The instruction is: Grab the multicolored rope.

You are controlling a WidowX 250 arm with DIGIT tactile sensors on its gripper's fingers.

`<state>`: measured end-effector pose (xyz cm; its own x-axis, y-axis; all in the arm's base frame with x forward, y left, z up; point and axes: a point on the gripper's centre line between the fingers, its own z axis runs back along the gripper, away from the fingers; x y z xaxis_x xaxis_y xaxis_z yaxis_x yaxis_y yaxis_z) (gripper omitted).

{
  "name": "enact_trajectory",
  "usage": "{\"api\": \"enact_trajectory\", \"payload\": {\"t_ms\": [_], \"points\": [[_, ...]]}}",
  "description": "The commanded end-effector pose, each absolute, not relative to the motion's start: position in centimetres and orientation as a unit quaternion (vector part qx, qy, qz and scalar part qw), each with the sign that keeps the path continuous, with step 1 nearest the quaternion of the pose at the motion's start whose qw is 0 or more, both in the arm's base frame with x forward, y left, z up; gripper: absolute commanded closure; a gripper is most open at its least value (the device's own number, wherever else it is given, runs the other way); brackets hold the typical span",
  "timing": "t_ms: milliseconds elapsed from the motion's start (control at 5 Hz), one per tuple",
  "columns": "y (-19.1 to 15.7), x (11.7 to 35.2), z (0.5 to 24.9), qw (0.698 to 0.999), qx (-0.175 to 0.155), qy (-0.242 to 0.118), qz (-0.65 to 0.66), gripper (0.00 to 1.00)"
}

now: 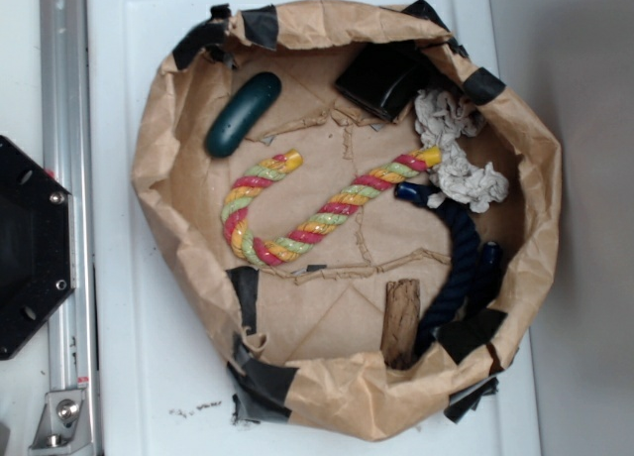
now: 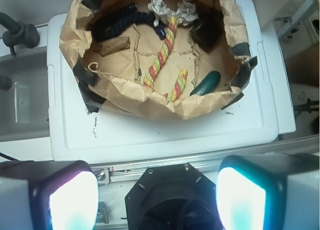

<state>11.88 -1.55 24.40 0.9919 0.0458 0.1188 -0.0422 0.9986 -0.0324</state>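
End effector (image 2: 157, 195) hovers open, well back from the rope (image 1: 297, 213); approach not begun, it must descend forward over it.

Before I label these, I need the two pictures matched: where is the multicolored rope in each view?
Exterior: the multicolored rope lies in a U left of centre in the paper basket, its right end up by the crumpled white paper.
Wrist: it sits upper centre, the bend at the near rim hidden by the paper.
Shared landmark: the green case beside the rope's free end.
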Motion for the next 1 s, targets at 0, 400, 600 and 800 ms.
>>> {"api": "enact_trajectory", "payload": {"t_ms": [0, 400, 600, 800], "points": [[-1.6, 11.9, 24.4, 0.998, -0.015, -0.06, 0.022, 0.0], [0.1, 21.3, 18.5, 0.995, 0.0, -0.073, 0.068, 0.0], [0.6, 23.5, 15.1, 0.994, 0.011, -0.052, 0.096, 0.0], [1.1, 25.0, 10.9, 0.993, 0.015, -0.022, 0.112, 0.0]]}}
